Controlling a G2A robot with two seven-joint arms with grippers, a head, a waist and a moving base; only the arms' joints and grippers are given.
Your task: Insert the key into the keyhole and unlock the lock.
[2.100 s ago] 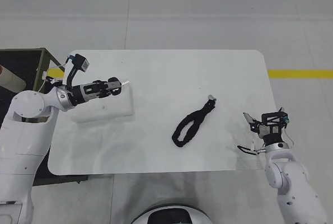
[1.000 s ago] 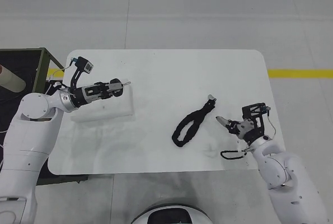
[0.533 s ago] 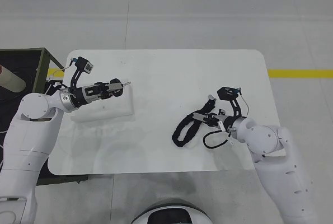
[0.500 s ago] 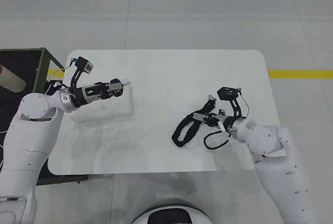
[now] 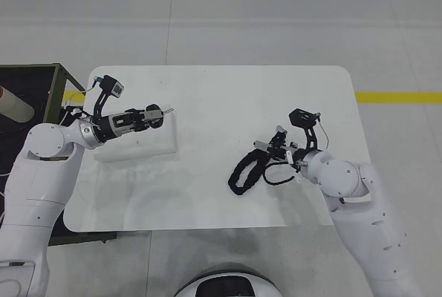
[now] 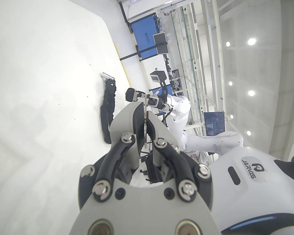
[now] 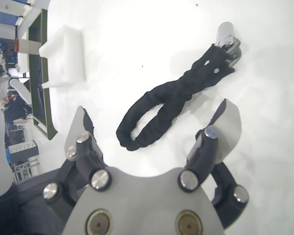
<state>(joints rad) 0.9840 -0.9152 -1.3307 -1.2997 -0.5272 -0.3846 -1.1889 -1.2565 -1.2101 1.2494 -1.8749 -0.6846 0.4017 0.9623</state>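
Overhead, the left gripper hangs above a white foam block at the left end of the white counter, clamped tight on a thin silver key. From the left wrist, the key stands edge-on between the two grey fingers, its tip poking out just past them and pointing across the counter toward the other arm.

Well apart from it, right of the counter's middle, lies the lock: a cable loop in a black fabric sleeve, flat on the surface and folded into a long, narrow shape. A shiny metal cylinder juts from the end of the sleeve farther from the robot, beside a round metal piece that rests on the counter.

Directly over the lock hovers the right gripper, spread wide. Its wrist camera looks down between the two fingers at the black loop, and both fingertips are clear of the sleeve. In the top view it sits over the lock's metal end.

Beyond the counter's left edge stands a dark green bin, and a yellow line runs along the floor to the right.
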